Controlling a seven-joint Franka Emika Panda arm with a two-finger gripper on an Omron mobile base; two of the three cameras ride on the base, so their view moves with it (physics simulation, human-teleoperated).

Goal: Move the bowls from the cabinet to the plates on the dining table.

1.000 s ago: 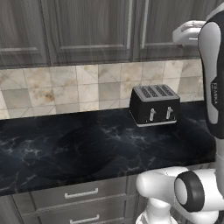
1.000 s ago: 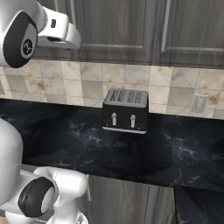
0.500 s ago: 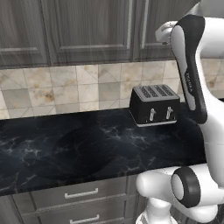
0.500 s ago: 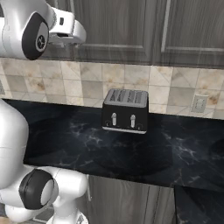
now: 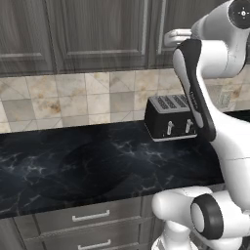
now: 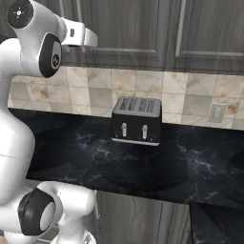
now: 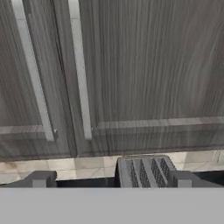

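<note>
The cabinet [image 5: 102, 29] is a dark wood-grain wall unit above the tiled wall, and its panelled doors are shut. Two long silver bar handles [image 7: 81, 70] run down the doors on either side of the seam in the hand view. My gripper [image 7: 111, 179] is open with nothing between its fingertips [image 7: 39, 179], and it faces the doors from a short distance. My white hand [image 5: 176, 36] is raised level with the bottom of the doors, also seen in the right base view [image 6: 83, 38]. The bowls, the plates and the dining table are out of view.
A black four-slot toaster [image 5: 171, 122] stands on the black marble counter [image 5: 88, 166] against the tiled wall, below my hand. Grey drawers [image 5: 90, 215] with short handles sit under the counter. A wall outlet [image 6: 217, 113] is right of the toaster.
My arm has reached forward and the hand has moved closer to the cabinet doors. The gripper stayed open. The base and the toaster have not moved.
</note>
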